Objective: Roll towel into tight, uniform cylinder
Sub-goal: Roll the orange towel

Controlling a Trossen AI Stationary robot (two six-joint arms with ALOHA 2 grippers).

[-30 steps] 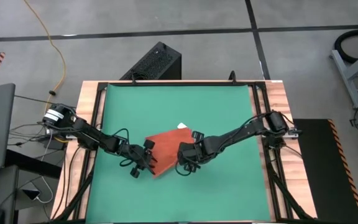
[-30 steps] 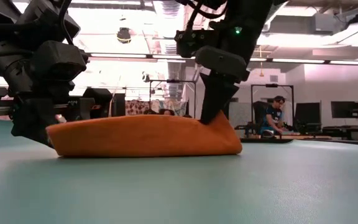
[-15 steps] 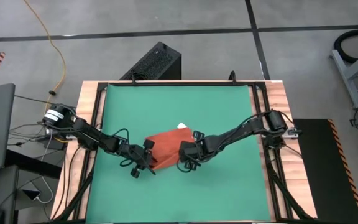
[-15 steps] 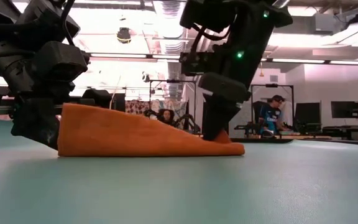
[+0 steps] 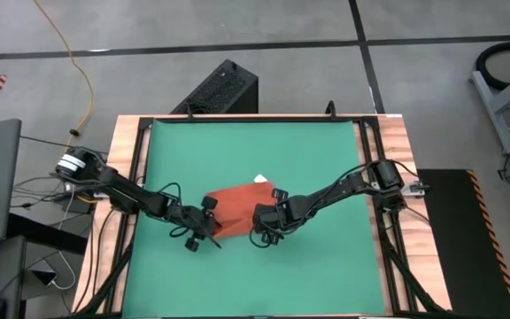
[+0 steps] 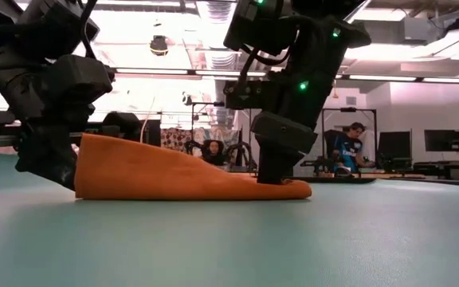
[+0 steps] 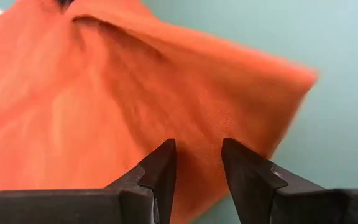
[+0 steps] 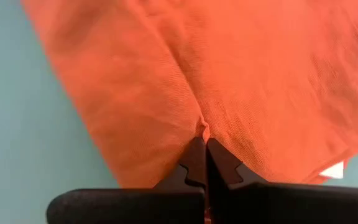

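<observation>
Item: towel (image 5: 235, 206), orange-red cloth, lying near the middle of the green table (image 5: 255, 151), slightly toward the near side. Small white tag (image 5: 260, 180) at its far edge. In the low view the towel (image 6: 174, 173) forms a wedge: its left end is raised off the surface, and it slopes down to a thin flat edge on the right, where it rests on the table (image 6: 293, 239).

Left tool (image 5: 207, 232): at the towel's near-left edge, reaching in from the left side of the table. In the left wrist view the two dark fingers (image 7: 160, 171) stand a small way apart with orange cloth (image 7: 104, 106) showing in the gap; whether they pinch any fabric cannot be told. In the low view this tool (image 6: 50, 163) sits against the raised left end.

Right tool (image 5: 266, 226): at the towel's near-right edge, arm reaching in from the right. In the right wrist view the fingers (image 8: 194, 163) are pressed together, with a small pucker of the cloth (image 8: 229, 74) pinched at their tips. In the low view this tool (image 6: 273, 171) stands on the low, flat right end.

Surroundings: wooden frame (image 5: 397, 151) around the green surface; a black box (image 5: 221, 89) on the floor beyond the far edge; a seated person (image 6: 347, 151) far back in the room.
</observation>
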